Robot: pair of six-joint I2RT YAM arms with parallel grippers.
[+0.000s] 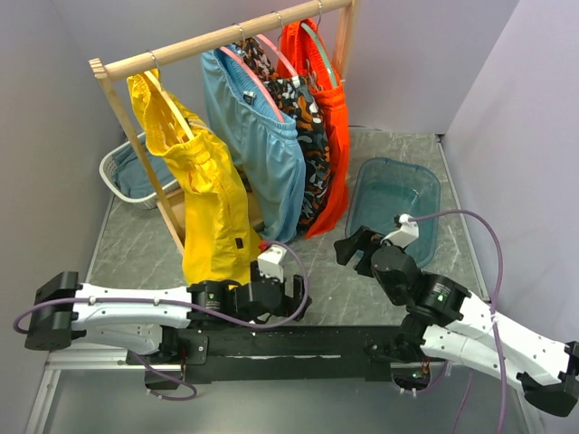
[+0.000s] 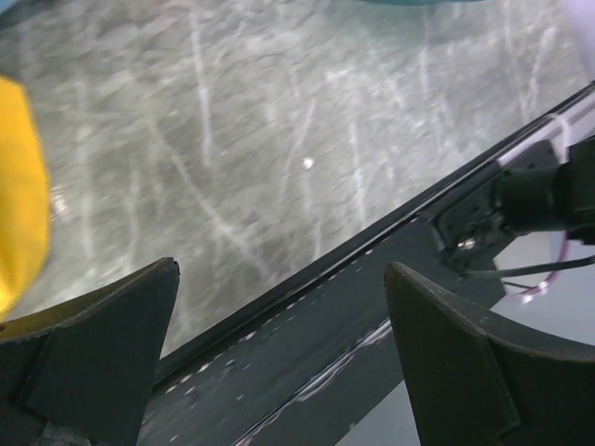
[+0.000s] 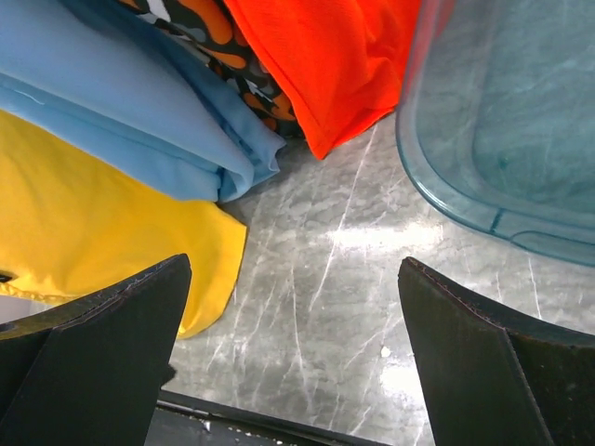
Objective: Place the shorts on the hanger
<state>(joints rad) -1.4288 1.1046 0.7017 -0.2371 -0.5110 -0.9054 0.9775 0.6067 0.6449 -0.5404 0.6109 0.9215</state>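
The shorts (image 1: 215, 212) hang straight down just left of our left gripper (image 1: 297, 300) — the nearer one, jaws apart, empty.

Rail (image 1: 226, 36) ran along the far edge, toward the far-left corner. Shorts (image 1: 213, 212) hung on the hanger (image 1: 175, 102) at its left end, other garments (image 1: 271, 154) to their right. Basket (image 1: 110, 168) lay behind in the far-left corner; tub (image 1: 355, 203) sat near the right edge.

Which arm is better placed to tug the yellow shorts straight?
Left, probably: the left claw, open, is beside the shorts' hem; the right claw, also open, is farther, by the bin.
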